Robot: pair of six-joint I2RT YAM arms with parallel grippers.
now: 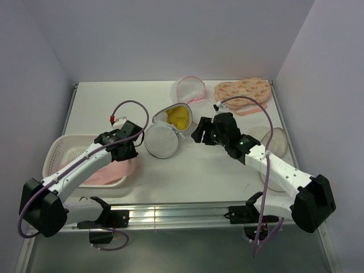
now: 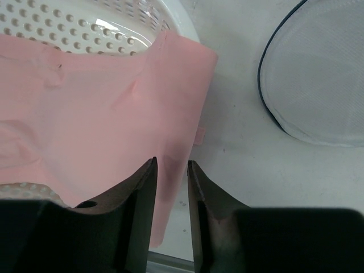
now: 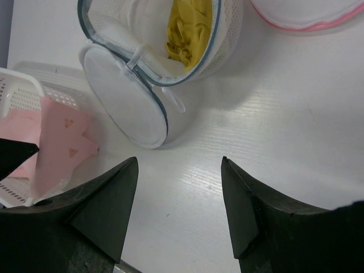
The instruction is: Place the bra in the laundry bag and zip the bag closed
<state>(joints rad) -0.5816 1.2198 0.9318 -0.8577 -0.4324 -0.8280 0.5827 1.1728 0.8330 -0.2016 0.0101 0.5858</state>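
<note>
The laundry bag (image 1: 162, 141) lies open at the table's middle, white mesh with a grey zip rim. Its far dome holds the yellow bra (image 1: 179, 116). The right wrist view shows the bag (image 3: 128, 99) and the bra (image 3: 187, 28) inside it, with the zip undone. My right gripper (image 1: 199, 132) is open and empty just right of the bag; its jaws (image 3: 179, 162) stand wide over bare table. My left gripper (image 1: 132, 152) is left of the bag, over the edge of a pink cloth (image 2: 102, 108); its jaws (image 2: 172, 165) stand a narrow gap apart and hold nothing. One bag dome (image 2: 318, 74) shows at its upper right.
A white perforated basket (image 1: 60, 151) with the pink cloth (image 1: 116, 168) draped over its rim stands at the left. A pink-rimmed mesh bag (image 1: 192, 90) and a peach patterned padded piece (image 1: 243, 91) lie at the back. Another see-through mesh bag (image 1: 278, 142) lies under the right arm.
</note>
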